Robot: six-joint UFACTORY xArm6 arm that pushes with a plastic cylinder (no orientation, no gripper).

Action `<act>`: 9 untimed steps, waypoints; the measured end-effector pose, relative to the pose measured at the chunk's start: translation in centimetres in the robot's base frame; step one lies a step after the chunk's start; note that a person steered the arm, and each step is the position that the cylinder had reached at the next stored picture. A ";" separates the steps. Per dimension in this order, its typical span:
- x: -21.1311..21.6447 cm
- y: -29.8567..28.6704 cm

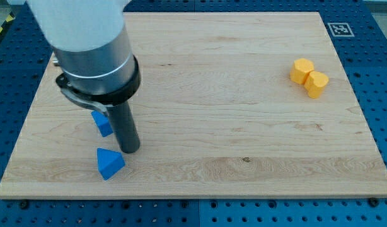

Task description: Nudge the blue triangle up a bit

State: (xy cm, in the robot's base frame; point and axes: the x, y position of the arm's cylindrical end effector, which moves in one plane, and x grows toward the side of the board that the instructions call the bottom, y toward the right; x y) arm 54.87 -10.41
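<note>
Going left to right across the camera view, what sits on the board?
Blue block partly behind the rod → blue triangle → my tip, just to the view's right of the triangle and slightly above it → yellow block → second yellow block, touching the first.

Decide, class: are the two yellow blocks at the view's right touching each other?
Touching. The camera view shows the upper yellow block pressed against the lower yellow block, with no strip of wooden board visible between them.
</note>
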 end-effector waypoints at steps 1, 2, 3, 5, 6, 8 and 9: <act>0.6 1.8; 3.9 2.1; 5.5 0.1; 5.5 -0.3; 5.1 -0.4; 5.0 -1.5; 5.0 -2.4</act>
State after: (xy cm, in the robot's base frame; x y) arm 59.84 -12.81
